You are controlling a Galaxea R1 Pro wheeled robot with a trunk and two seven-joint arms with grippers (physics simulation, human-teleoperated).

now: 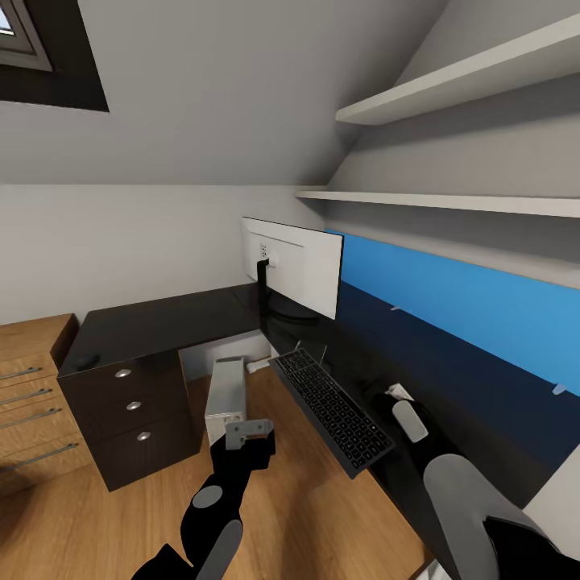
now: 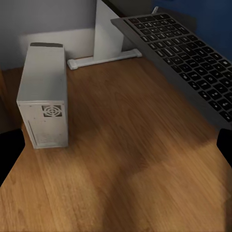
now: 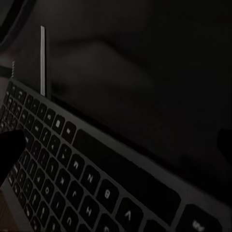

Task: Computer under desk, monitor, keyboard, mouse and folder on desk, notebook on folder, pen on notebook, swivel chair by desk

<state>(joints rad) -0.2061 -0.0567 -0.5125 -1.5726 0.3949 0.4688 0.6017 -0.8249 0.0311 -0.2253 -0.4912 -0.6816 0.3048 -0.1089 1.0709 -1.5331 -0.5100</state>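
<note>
The left pincer hangs over the wood floor, jaws apart and empty. Just beyond it stands the light grey upright computer tower, under the glossy black tabletop. The slim black keyboard overhangs the tabletop edge, likely mid-placement. Right pincer state: cannot tell.

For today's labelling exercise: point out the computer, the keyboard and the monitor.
computer (image 2: 44, 96), left wrist view, on its rear panel near the fan grille.
keyboard (image 1: 332, 411), head view, on the middle rows of keys.
monitor (image 1: 298, 270), head view, on its white back.
</note>
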